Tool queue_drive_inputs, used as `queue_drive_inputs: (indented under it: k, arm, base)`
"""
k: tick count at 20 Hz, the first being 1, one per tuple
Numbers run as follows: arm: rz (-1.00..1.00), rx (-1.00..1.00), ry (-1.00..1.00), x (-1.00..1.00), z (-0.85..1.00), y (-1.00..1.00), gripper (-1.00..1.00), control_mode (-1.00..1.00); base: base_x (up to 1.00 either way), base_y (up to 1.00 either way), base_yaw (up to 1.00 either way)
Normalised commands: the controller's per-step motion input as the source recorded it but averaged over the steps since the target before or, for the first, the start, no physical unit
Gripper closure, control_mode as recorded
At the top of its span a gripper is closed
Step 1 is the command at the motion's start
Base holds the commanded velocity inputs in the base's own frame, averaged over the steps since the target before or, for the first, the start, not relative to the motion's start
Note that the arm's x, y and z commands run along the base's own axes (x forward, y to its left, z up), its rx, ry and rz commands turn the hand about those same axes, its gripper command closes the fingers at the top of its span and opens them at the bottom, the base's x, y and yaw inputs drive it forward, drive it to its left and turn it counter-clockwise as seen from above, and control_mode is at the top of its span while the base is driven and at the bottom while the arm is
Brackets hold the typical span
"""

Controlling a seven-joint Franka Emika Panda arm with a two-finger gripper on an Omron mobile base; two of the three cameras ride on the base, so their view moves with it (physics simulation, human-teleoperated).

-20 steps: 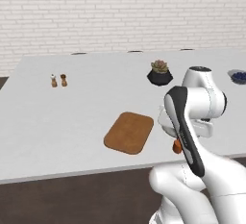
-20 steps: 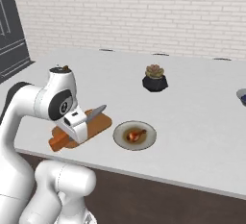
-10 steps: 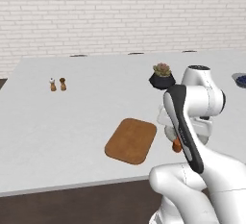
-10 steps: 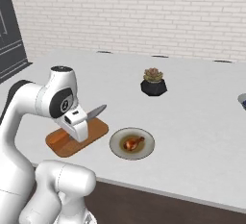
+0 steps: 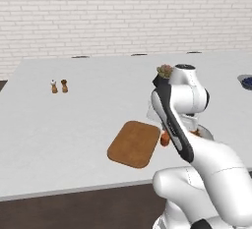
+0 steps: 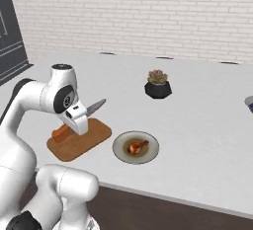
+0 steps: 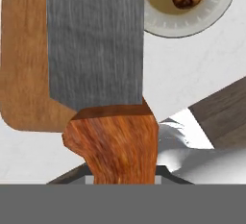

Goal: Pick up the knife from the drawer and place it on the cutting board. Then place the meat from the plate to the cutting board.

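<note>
1. The white counter (image 6: 197,120) carries everything the task needs within the arm's reach, so the base looks parked for the two placings.
2. The cutting board (image 6: 79,140) lies flat near the counter's front edge, just beside the plate (image 6: 120,149) but not touching it. That closeness would keep the later move of the meat short.
3. The gripper (image 6: 74,125) hangs beside the board, clenched on the knife (image 6: 95,106) by its orange handle. In the hand view the handle rises between the finger tips and the grey blade (image 7: 96,45) runs out ahead of them.
4. From the right base view the blade points up and away from the board. The knife seems held aloft and tilted, not resting on the wood, so it appears to be carried toward its set-down spot and not yet released.
5. The meat (image 6: 137,147) sits near the middle of the plate, untouched, waiting for the second half of the task.
6. A potted plant (image 6: 158,83) stands well behind the plate, and two small shakers (image 5: 59,86) stand far to the left, both apart from the working area.
</note>
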Motion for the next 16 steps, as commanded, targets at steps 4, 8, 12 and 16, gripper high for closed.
queue_drive_inputs:
  k: [4, 8, 12, 16]
  arm:
    - [0.00, 0.01, -0.02, 0.89, -0.23, 0.21, 1.00, -1.00]
    - [0.00, 0.04, -0.07, 0.67, -0.48, 0.55, 1.00, -1.00]
    - [0.00, 0.02, -0.01, 0.44, -0.49, 0.39, 1.00, -1.00]
    - [0.00, 0.00, 0.00, 0.42, -0.43, 0.29, 1.00, -1.00]
  base:
    - [0.00, 0.00, 0.00]
    - [0.00, 0.00, 0.00]
    - [0.00, 0.00, 0.00]
    - [0.00, 0.00, 0.00]
